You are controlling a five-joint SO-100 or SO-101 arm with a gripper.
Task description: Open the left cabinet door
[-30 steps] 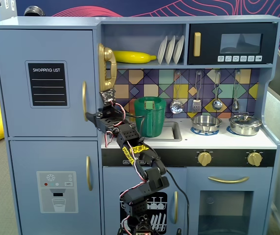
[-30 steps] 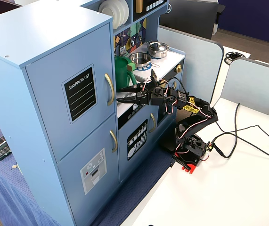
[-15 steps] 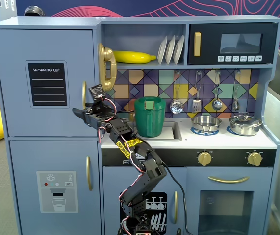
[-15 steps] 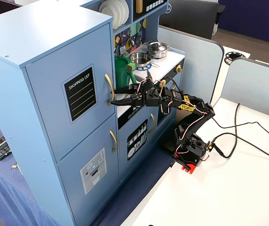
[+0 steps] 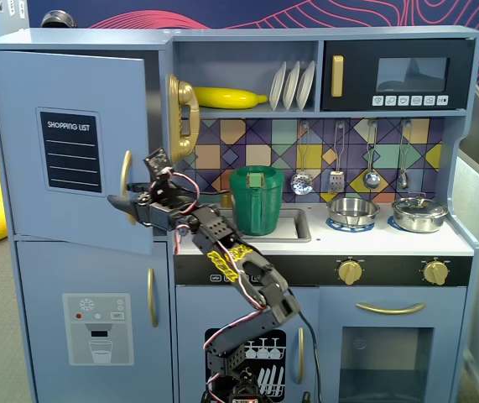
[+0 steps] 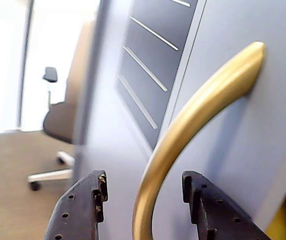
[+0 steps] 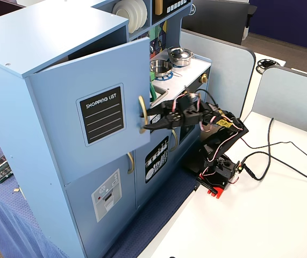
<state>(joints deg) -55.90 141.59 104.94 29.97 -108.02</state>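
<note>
The left cabinet door (image 5: 63,151) is blue-grey with a black "SHOPPING LIST" panel (image 5: 70,151) and a vertical gold handle (image 5: 125,176). It stands partly swung out from the cabinet, as a fixed view from the side also shows (image 7: 88,123). My gripper (image 5: 126,204) is at the lower part of the handle. In the wrist view the gold handle (image 6: 198,120) runs between the two black fingers, and my gripper (image 6: 144,182) is open, with a gap on each side of the handle. In a fixed view the gripper (image 7: 145,121) reaches the handle (image 7: 141,110) from the right.
Below is the door with the white dispenser panel (image 5: 96,327). A gold toy phone (image 5: 182,117) hangs beside the open door, and a green pot (image 5: 256,200) stands in the sink. The arm's base (image 7: 218,177) sits on a white table with cables (image 7: 282,150). An office chair (image 6: 57,120) stands beyond the door.
</note>
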